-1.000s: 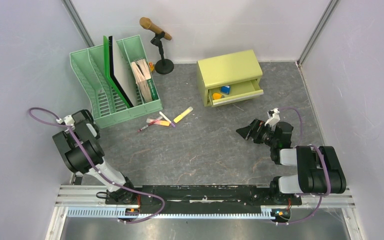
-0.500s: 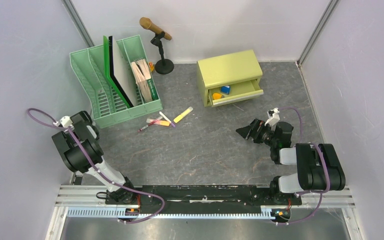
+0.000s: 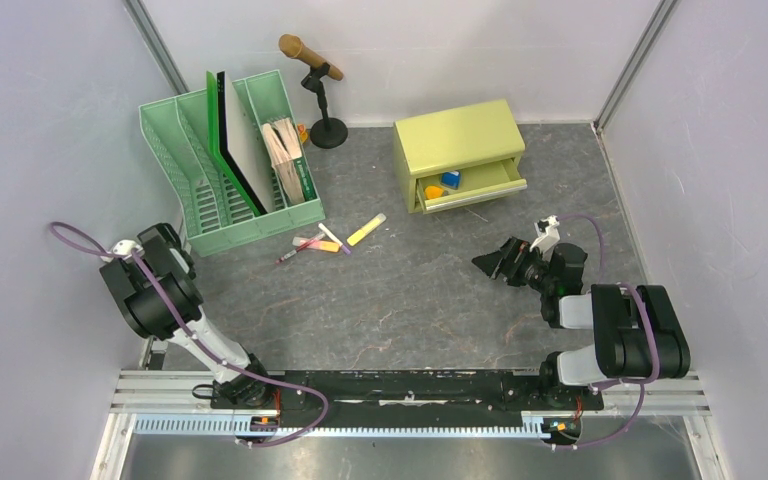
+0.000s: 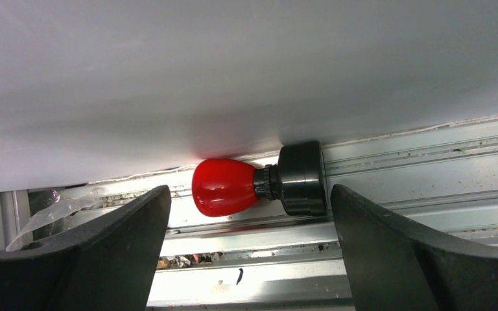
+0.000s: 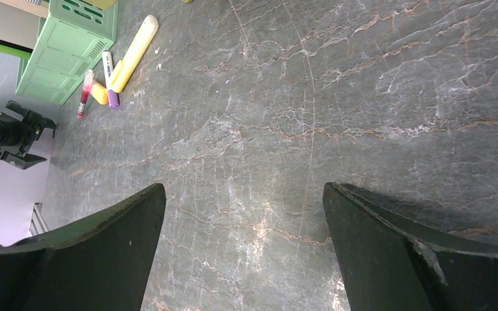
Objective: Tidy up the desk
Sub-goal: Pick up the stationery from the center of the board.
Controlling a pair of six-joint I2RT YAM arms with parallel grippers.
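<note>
**Fig.** Both pincers stood spread wide, holding nothing. The dark grey, pale-veined stone-pattern desk (image 3: 400, 310) stretched beneath and in front of the small yellow-green two-drawer cabinet (image 3: 457, 140). The right gripper (image 3: 492, 263) hovered just in front of that cabinet. The left gripper (image 4: 249, 253), far to the cabinet's left, faced the pale wall and a red-capped black knob (image 4: 233, 186).

Probable hazards:
- The loose coloured markers (image 3: 332, 240), left of and in front of the cabinet, lay touching, so one pinch might catch two or roll them apart.
- The cabinet's open lower drawer (image 3: 470, 185) jutted out where a reaching right arm could knock it.
- The left arm, swinging out, might strike the wall.
</note>
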